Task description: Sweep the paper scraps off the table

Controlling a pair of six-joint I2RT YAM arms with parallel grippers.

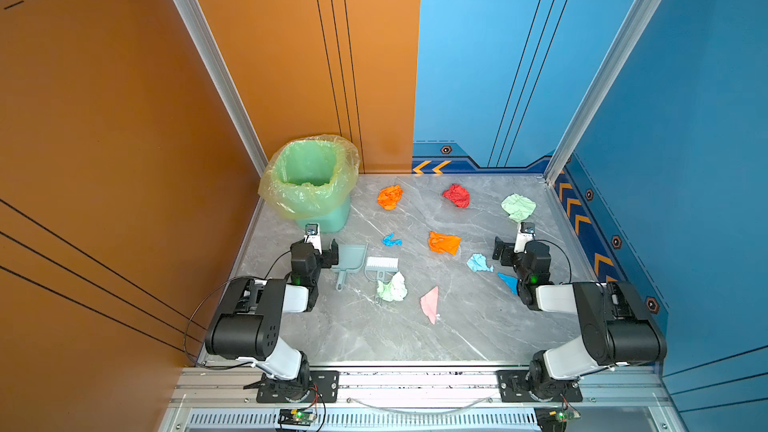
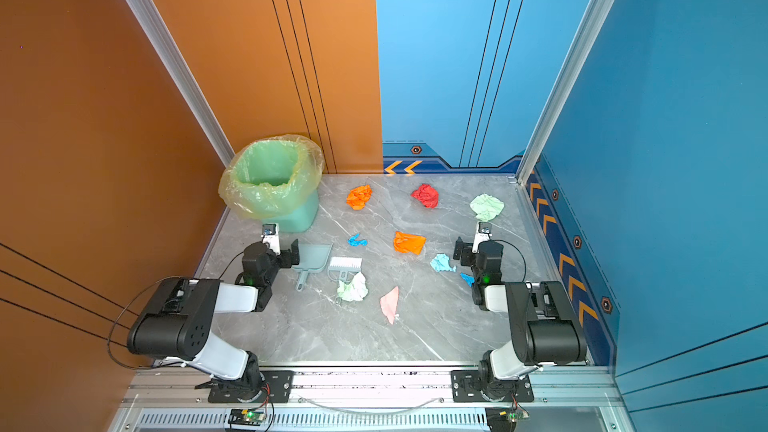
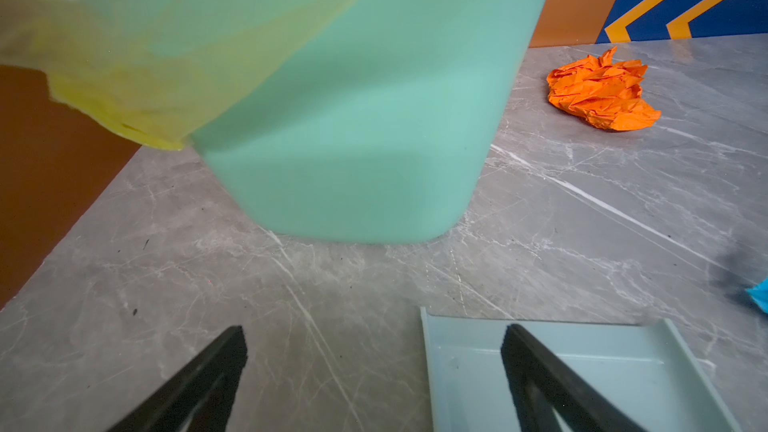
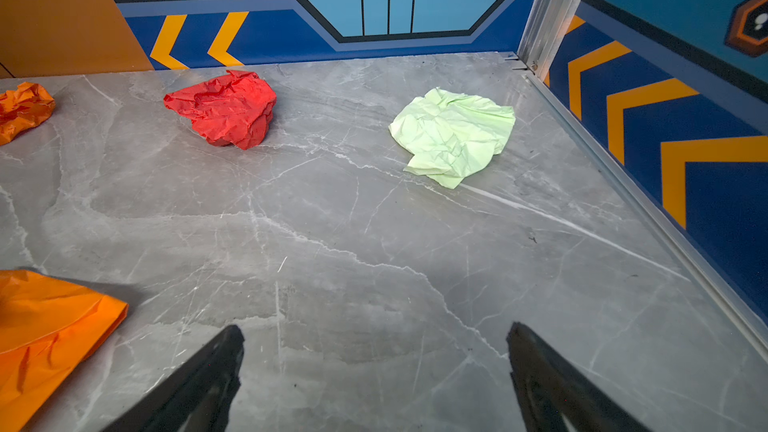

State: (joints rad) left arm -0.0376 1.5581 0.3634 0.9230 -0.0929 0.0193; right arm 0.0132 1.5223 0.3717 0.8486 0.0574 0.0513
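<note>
While left gripper (image 3: pixel 374 328) and right gripper (image 4: pixel 375 326) gape empty, a pale-blue plastic dustpan (image 1: pixel 351 257) sits just frame-right of the former, apparently untouched.

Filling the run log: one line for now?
left hand open by pale blue plastic dustpan | right hand open, empty | coloured crumpled paper scraps unswept

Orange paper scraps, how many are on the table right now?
2. The crumpled orange scrap lies at the back, right of the bin; the flatter orange scrap lies mid-table. The arms could hide a small one.
</note>
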